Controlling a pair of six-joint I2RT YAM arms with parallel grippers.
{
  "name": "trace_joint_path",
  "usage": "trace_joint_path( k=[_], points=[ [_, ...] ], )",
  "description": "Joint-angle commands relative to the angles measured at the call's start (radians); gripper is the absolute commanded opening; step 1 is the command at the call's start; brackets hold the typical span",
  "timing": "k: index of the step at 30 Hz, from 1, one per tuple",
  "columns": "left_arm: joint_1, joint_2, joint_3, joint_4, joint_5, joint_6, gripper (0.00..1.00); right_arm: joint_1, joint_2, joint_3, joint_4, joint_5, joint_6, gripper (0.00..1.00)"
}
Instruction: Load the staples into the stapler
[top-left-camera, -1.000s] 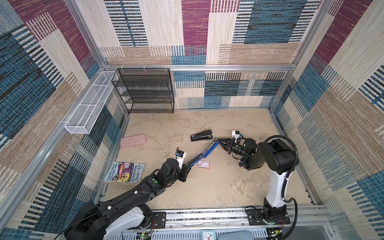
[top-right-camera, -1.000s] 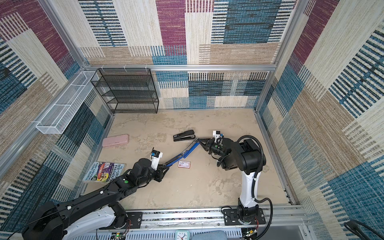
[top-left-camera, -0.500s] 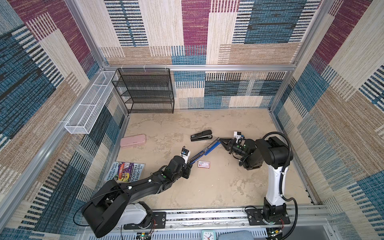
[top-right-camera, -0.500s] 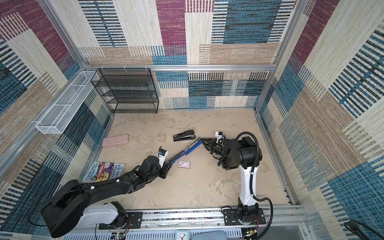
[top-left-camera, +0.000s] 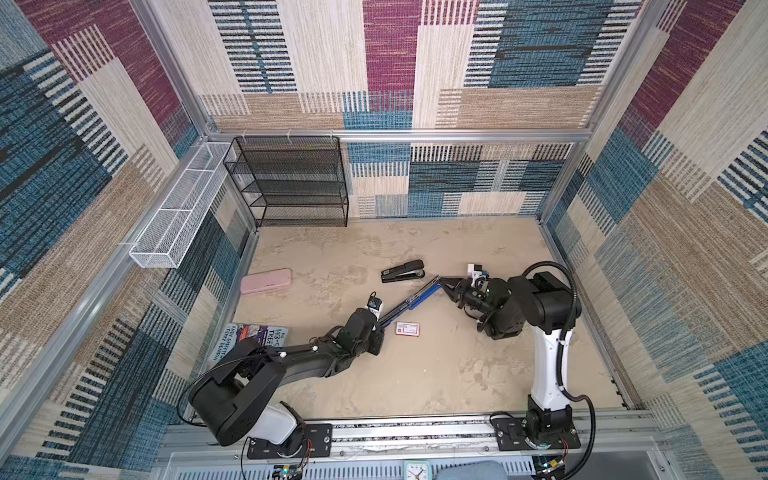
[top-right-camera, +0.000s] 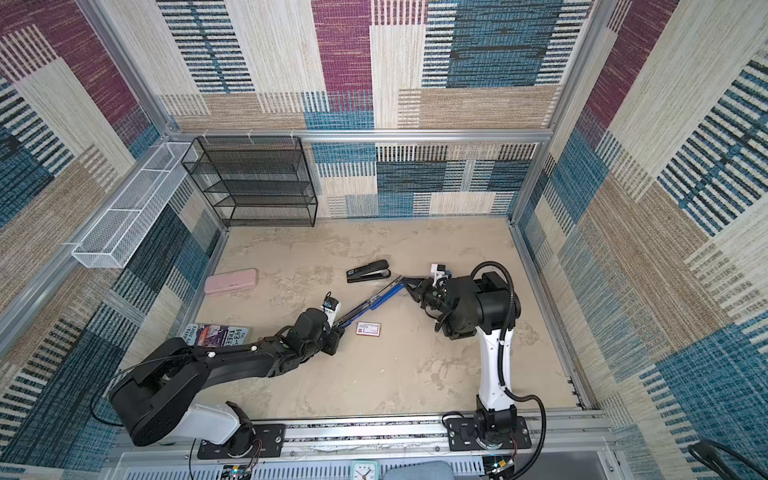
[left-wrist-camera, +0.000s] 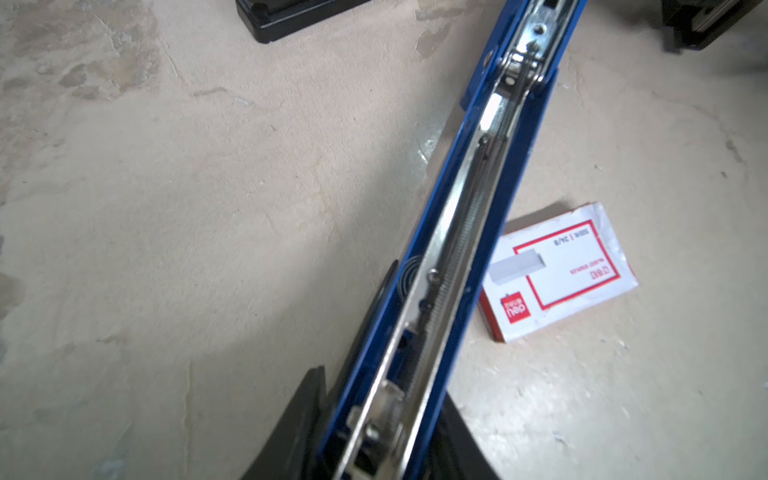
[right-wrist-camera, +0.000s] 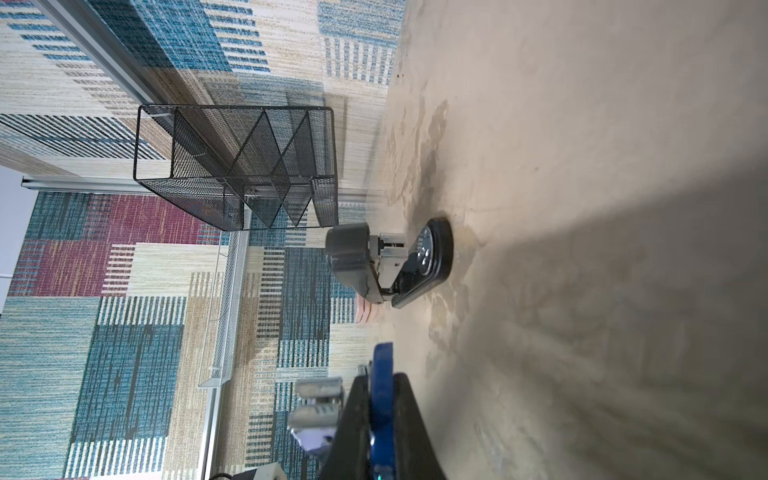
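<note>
A pink case (top-left-camera: 266, 281) lies on the desk (top-left-camera: 415, 374) near the left wall, with a book (top-left-camera: 253, 336) nearer the front. A black stapler (top-left-camera: 403, 271) sits mid-desk. A black mesh shelf (top-left-camera: 291, 183) stands against the back wall, and a white wire basket (top-left-camera: 178, 208) hangs on the left wall.

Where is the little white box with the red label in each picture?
In a top view: the staple box lies near the middle, beside the blue stapler.
In a top view: same place, beside it.
Left wrist: beside the stapler's open channel.
Right wrist: not in it.
Shared landmark: the blue stapler, in all four.
</note>
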Motion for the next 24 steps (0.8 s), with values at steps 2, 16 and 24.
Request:
trace_joint_path(
  k=[2, 16, 24],
  points=[
    [0.021, 0.016, 0.013, -0.059, -0.339, -0.075, 0.08, -0.009, 0.0, -0.005, -0.059, 0.01, 0.006, 0.04],
    [0.02, 0.05, 0.046, -0.094, -0.341, -0.068, 0.08, -0.058, -0.067, 0.009, -0.336, 0.044, -0.109, 0.33],
    [0.019, 0.007, 0.052, -0.158, -0.288, -0.085, 0.18, -0.069, -0.168, -0.01, -0.421, 0.045, -0.185, 0.33]
  ],
)
